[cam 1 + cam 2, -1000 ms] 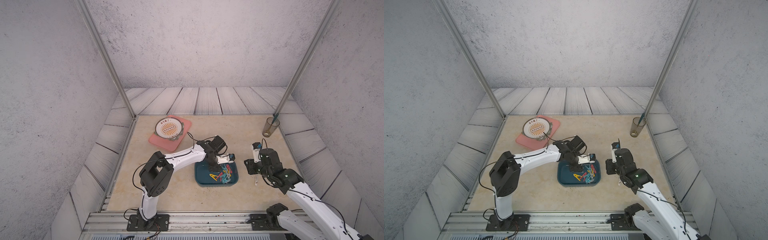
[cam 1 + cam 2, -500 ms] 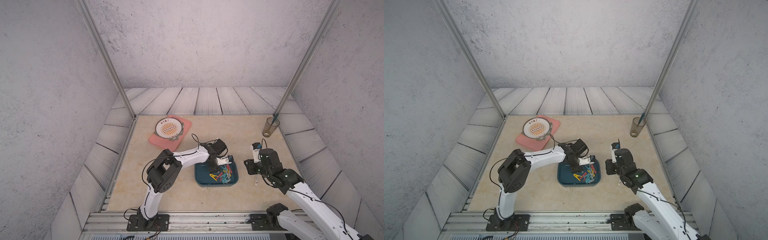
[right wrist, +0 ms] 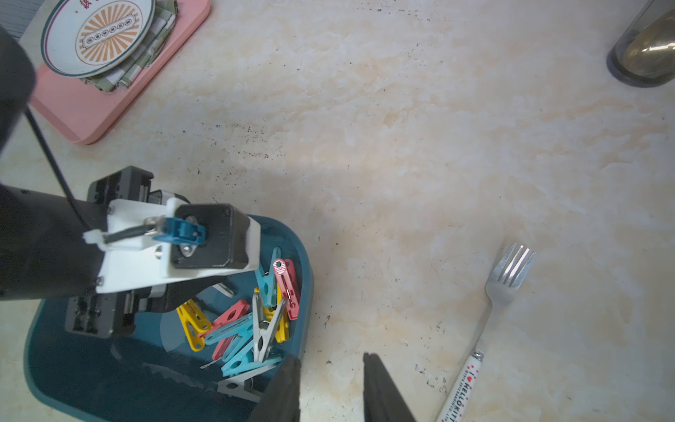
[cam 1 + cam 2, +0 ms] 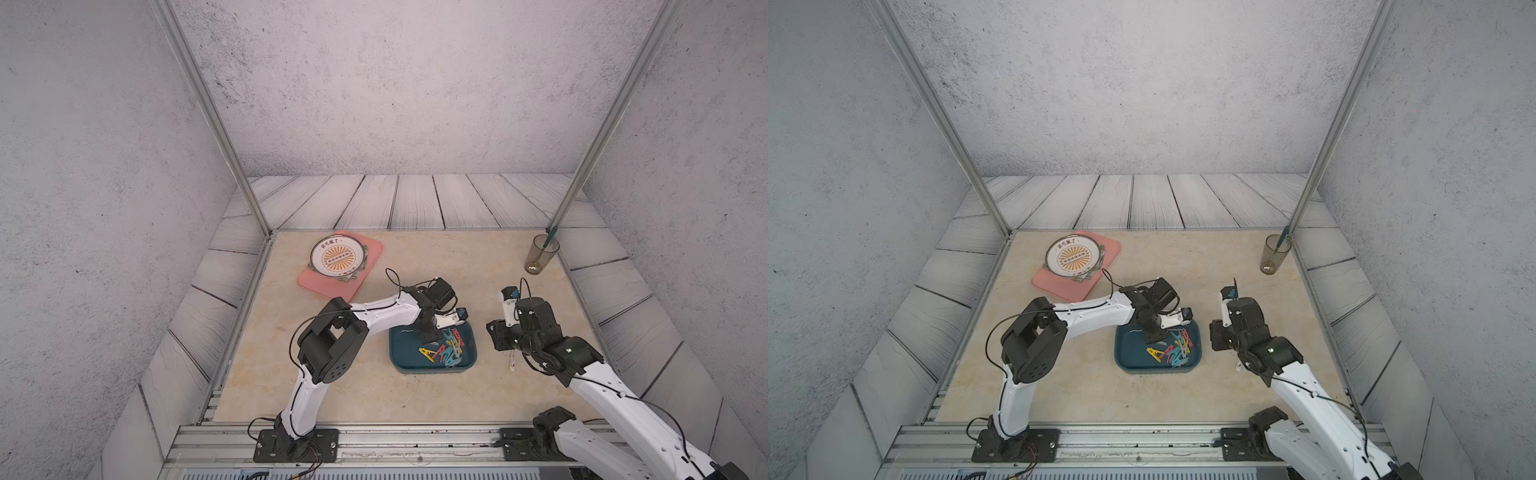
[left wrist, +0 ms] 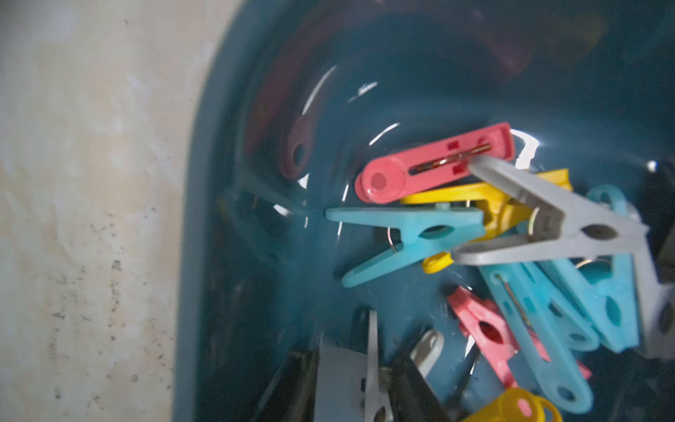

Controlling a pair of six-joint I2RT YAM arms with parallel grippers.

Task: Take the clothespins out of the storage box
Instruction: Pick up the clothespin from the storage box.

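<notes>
The dark teal storage box lies mid-table, with several clothespins in red, yellow, teal and grey heaped at its right side. My left gripper reaches down into the box beside the heap. In the left wrist view this gripper is closing on a grey clothespin that stands between its dark fingers, and the other clothespins lie just beyond. My right gripper hangs open over bare table by the box's right rim, holding nothing.
A white-handled fork lies on the table right of the box, under my right arm. A pink tray with a round plate sits at the back left. A glass stands in the back right corner.
My left arm has folded its elbow in, its gripper has sunk into the box, and its jaws have narrowed onto the grey clothespin. The right arm has stayed put.
</notes>
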